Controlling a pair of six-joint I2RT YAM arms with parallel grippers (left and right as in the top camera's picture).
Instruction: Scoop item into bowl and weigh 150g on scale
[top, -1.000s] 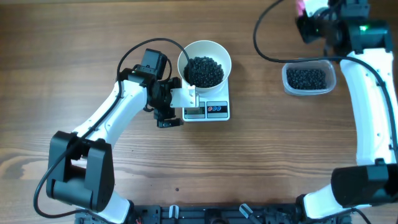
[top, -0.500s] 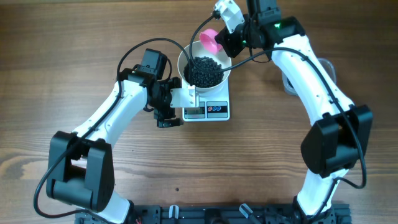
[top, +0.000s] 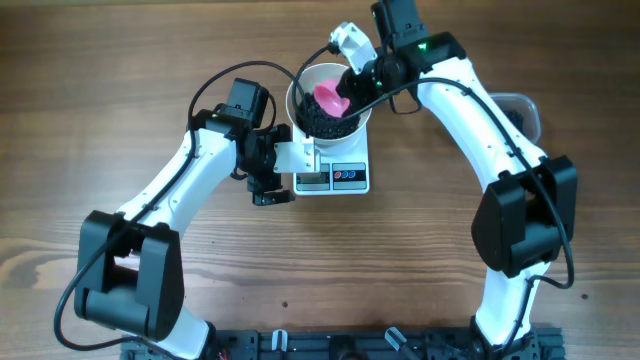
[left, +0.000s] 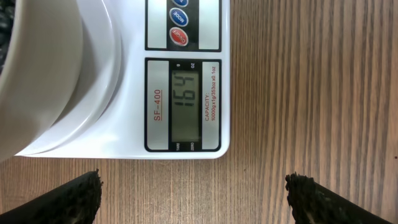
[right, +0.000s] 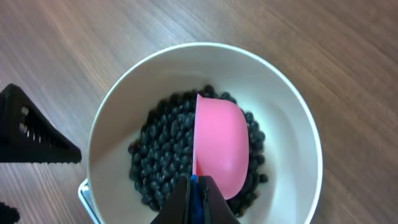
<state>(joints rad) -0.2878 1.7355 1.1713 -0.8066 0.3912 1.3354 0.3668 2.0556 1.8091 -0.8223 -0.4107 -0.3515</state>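
Observation:
The white bowl (top: 292, 100) stands on the white scale (top: 350, 178) and holds a heap of black beans, the item (top: 316, 122). My right gripper (top: 352, 78) hangs over the bowl's far side, shut on the blue handle of a pink scoop (top: 329, 97) whose cup rests down among the beans. The right wrist view shows the scoop (right: 221, 149), the beans (right: 158, 158) and the bowl's rim (right: 305, 130) below the right gripper (right: 198, 202). My left gripper (top: 285, 176) stands open at the scale's front left corner. In the left wrist view, the left gripper (left: 196, 194) faces the scale (left: 186, 37), whose display (left: 186, 99) reads 164.
A clear plastic tub (top: 524, 104) sits at the back right, mostly hidden behind my right arm. A black cable (top: 215, 85) loops over the table behind the left arm. Bare wood lies in front of the scale.
The right arm swung left from above the tub to the bowl, carrying the pink scoop, and lowered it into the beans. The left arm stayed still.

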